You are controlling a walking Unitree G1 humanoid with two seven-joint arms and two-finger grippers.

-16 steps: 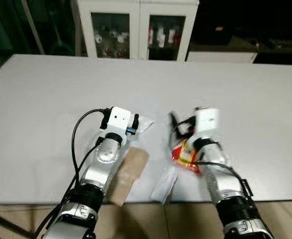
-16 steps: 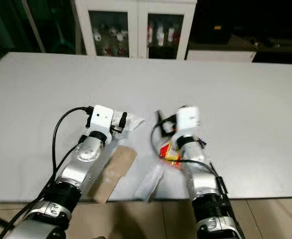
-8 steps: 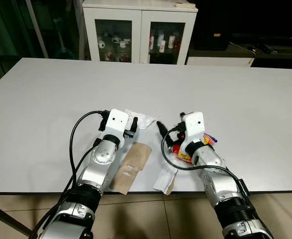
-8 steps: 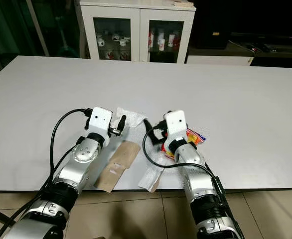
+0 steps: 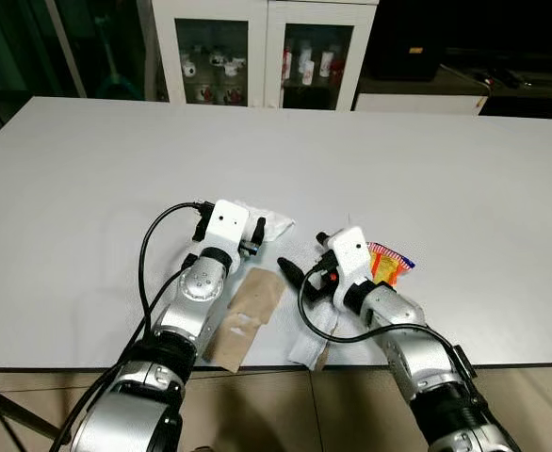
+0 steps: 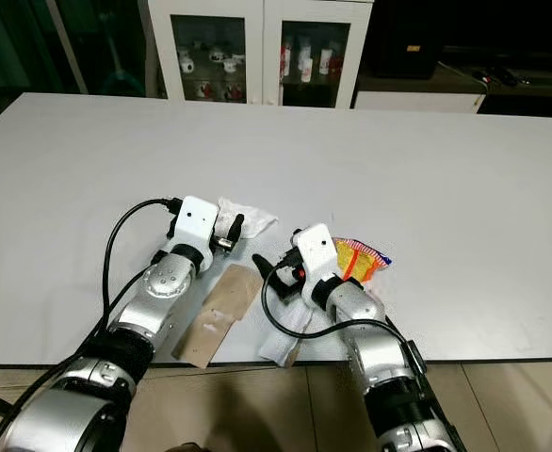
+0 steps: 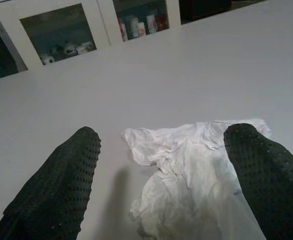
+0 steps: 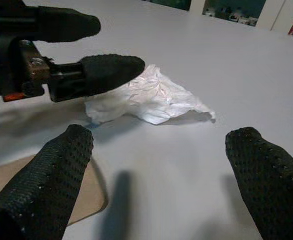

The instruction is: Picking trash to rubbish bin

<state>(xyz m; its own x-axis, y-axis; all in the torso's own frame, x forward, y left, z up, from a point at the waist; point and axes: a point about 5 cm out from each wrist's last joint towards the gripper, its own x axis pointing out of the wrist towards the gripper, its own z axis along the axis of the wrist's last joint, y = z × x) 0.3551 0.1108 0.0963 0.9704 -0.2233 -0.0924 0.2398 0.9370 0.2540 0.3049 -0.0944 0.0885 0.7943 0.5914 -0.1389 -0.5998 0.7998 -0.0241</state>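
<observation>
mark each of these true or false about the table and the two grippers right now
1. The left gripper is open, with the crumpled white tissue between its fingers. True.
2. The right gripper is shut on the snack wrapper. False: it is open and holds nothing; the colourful snack wrapper lies on the table beside that arm.
3. A brown paper piece lies between the two arms. True.
4. The tissue lies on the floor. False: it lies on the table.

- Crumpled white tissue (image 7: pixel 186 165) lies flat on the table.
- Brown paper strip (image 5: pixel 246 316) overhangs the near edge.
- Colourful snack wrapper (image 5: pixel 387 264) lies nearby.
- White wrapper (image 5: pixel 312 341) at the edge.
</observation>
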